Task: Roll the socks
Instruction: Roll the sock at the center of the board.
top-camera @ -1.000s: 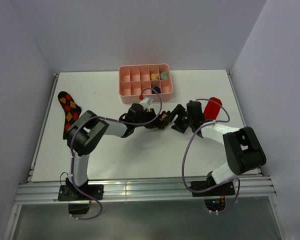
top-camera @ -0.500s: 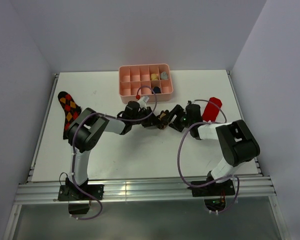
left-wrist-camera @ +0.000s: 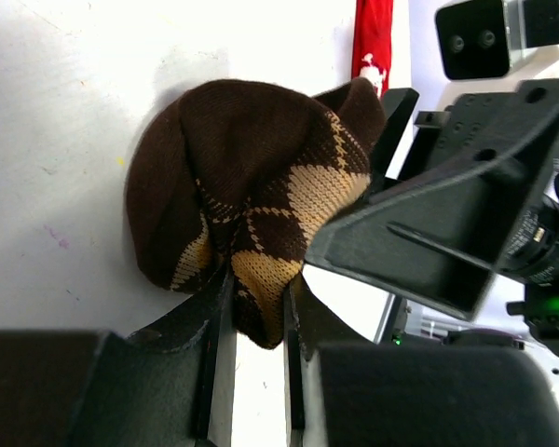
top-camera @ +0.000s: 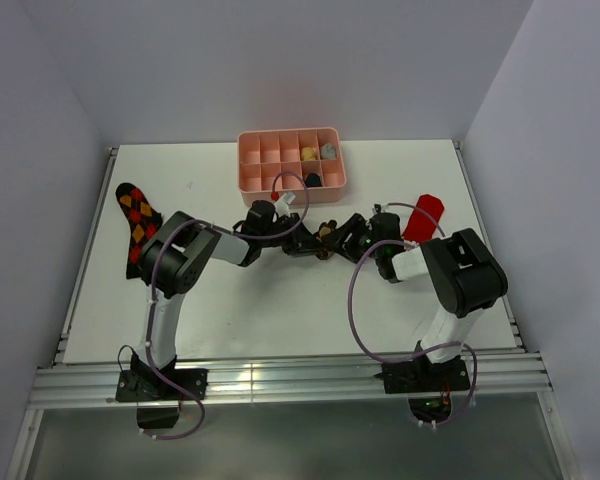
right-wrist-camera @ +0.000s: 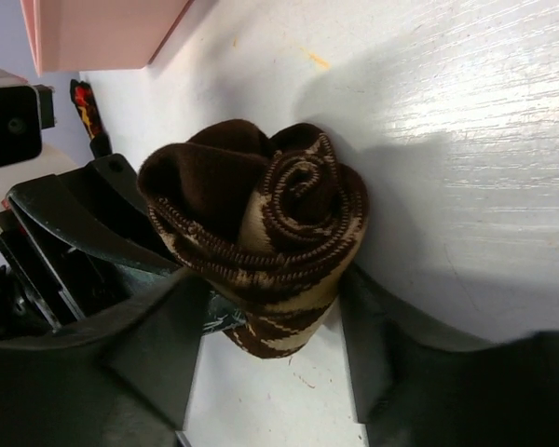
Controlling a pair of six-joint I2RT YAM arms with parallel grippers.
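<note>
Pinching the knitted tan-argyle sock (left-wrist-camera: 252, 205), a ribbed spiral roll, left fingers (left-wrist-camera: 214, 345) narrow; right fingers (right-wrist-camera: 158, 345) wide astride it.

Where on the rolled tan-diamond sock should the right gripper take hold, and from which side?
Likely across the roll's curved flanks, approaching from its spiral end: the tan-diamond sock turns its coil toward the right gripper, whose fingers straddle it, while the left gripper pinches the opposite edge.
</note>
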